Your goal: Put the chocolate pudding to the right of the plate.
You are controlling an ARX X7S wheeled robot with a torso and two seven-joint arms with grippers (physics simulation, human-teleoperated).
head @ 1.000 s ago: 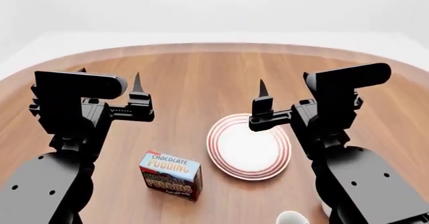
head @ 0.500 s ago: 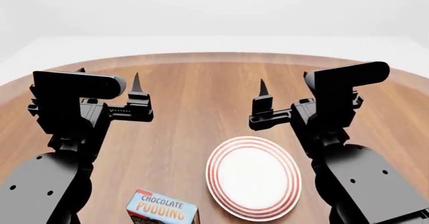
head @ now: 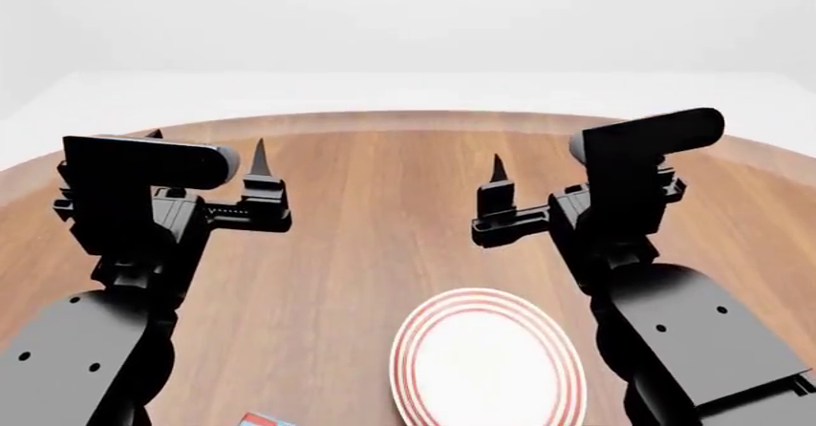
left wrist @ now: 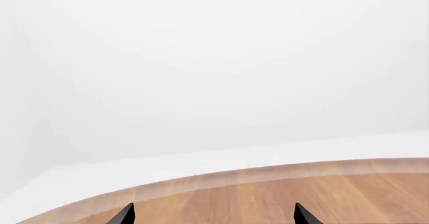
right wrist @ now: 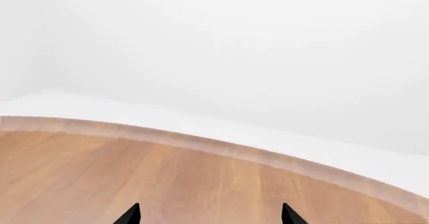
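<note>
At the near edge of my round brown wooden counter, only a sliver of the small cardboard chocolate pudding box shows. Just right of it lies the round white red-ringed plate. Farther in, my black left gripper and black right gripper hover with fingers spread, holding nothing.

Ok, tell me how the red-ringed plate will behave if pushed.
The plate looks rigid and shallow, so it will probably slide on the smooth wooden table rather than tip or roll. Its low rim likely offers little to pinch.
</note>
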